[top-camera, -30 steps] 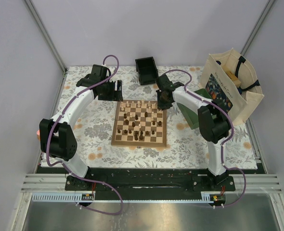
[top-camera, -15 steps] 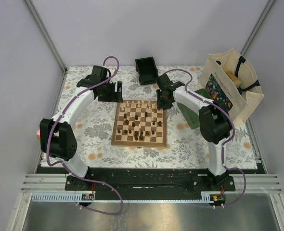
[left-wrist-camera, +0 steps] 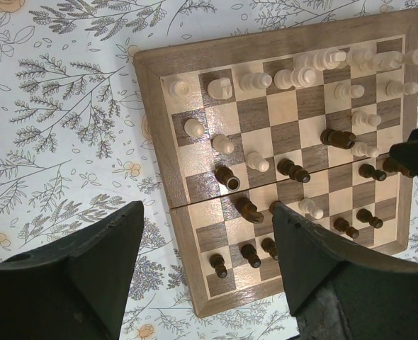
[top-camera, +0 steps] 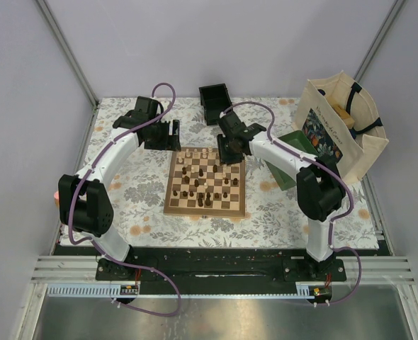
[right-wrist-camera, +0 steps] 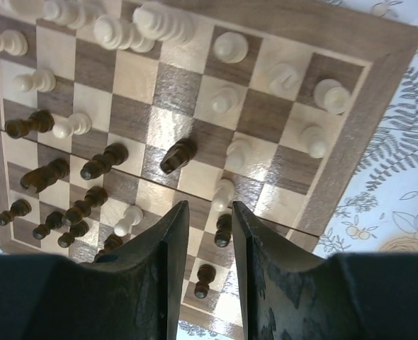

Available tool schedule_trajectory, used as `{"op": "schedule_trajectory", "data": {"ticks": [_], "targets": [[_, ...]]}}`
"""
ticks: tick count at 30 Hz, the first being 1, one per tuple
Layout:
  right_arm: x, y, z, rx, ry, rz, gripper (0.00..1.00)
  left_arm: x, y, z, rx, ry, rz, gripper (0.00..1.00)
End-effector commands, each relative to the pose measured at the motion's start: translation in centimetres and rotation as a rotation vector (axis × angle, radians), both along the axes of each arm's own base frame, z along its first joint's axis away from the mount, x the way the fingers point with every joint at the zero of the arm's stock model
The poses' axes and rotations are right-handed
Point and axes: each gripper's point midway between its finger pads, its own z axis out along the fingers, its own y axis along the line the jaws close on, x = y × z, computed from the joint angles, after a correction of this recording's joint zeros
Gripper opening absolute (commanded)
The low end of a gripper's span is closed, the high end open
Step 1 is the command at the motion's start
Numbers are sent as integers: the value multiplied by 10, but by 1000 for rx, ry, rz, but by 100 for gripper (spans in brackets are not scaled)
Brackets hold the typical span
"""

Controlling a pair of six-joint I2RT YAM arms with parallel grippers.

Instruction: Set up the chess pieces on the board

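The board lies flat on the flowered table between my two arms. It is square, so it has no long axis. Its edges run nearly in line with the table's, and its fold seam runs left to right. The chess pieces are on it, the pale ones mostly in the far rows and the dark ones scattered over the middle and near rows. One dark piece seems to lie tipped over, though I cannot be sure. My right claw hangs above the board's far edge, right of the middle, its jaws a narrow slot apart with nothing between them. My left claw hovers near the far left corner, jaws wide and empty.
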Motion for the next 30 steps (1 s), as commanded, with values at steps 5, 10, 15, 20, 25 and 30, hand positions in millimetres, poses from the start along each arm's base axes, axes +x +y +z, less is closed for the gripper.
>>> {"op": "schedule_trajectory", "data": {"ticks": [5, 10, 15, 20, 25, 30], "targets": [[-17, 15, -11, 8, 41, 36, 40, 2, 2, 11, -5, -55, -3, 78], [-15, 13, -18, -24, 49, 37, 41, 4, 2, 13, -6, -60, -2, 78], [-15, 15, -26, -32, 68, 40, 40, 3, 2, 12, -4, -61, -4, 79], [-15, 14, -31, -41, 75, 42, 38, 3, 3, 9, -1, -52, -4, 79], [-14, 13, -30, -50, 69, 44, 29, 2, 1, 8, -3, -47, -9, 79], [-11, 15, -15, -35, 36, 53, 23, 2, 2, 8, -3, -47, -7, 79]]}}
